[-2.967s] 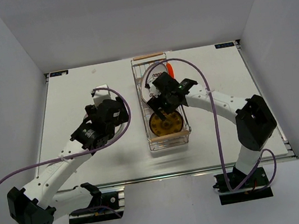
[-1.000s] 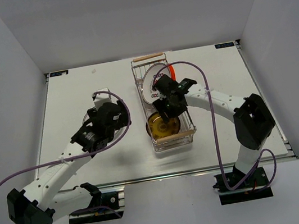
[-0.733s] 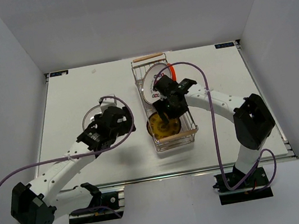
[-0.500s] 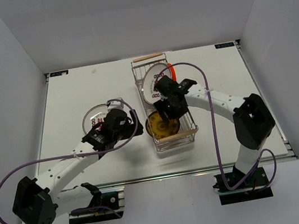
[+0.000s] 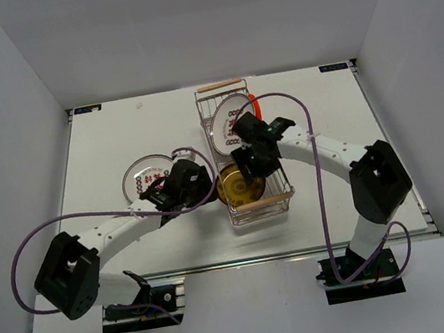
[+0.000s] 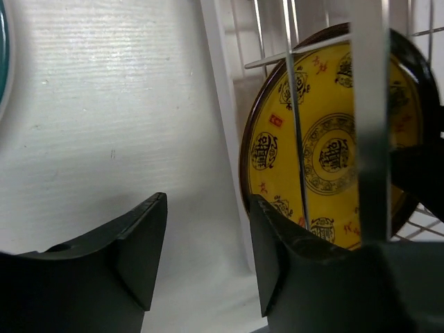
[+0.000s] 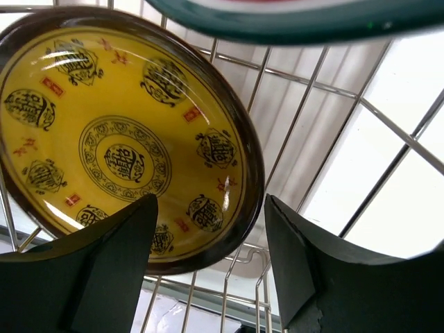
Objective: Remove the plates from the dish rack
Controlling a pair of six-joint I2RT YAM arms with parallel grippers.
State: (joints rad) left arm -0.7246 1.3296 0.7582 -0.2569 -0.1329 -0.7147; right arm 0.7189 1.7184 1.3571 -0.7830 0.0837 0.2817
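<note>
Plates, top view: yellow-brown patterned plate [image 5: 238,186] in lower end of dish rack [image 5: 263,209], tilted, face toward camera. White plate with red marks [image 5: 230,123] propped on edge in upper half of rack. Orange-red plate [image 5: 254,104] just behind it, upper right. Another round plate [image 5: 144,177], dark rim and red marks, flat on desk [image 5: 99,135] left of centre, well apart from rack.

Rack: centre frame, long axis top to bottom, wooden handle [image 5: 219,85] at top end.

Left fingers [image 5: 205,179]: released, pointing right at rack's left wall, level with the patterned plate. Left wrist view: both fingers [image 6: 135,250] spread at bottom of frame, bare desk and rack's white edge in the gap, nothing gripped. Yellow-brown patterned plate [image 6: 326,152] at right behind rack wires. Right-hand finger overlaps its lower rim in view, contact not clear. Teal plate rim [image 6: 2,62] as a sliver at upper left edge.

Right fingers [image 5: 247,173]: released, inside rack over the patterned plate. Right wrist view: fingers [image 7: 114,270] wide apart at bottom of frame. Yellow-brown patterned plate [image 7: 125,139] fills upper left, lower rim in the gap between them. Cannot tell if touching. Green plate rim [image 7: 298,17] across top edge.
</note>
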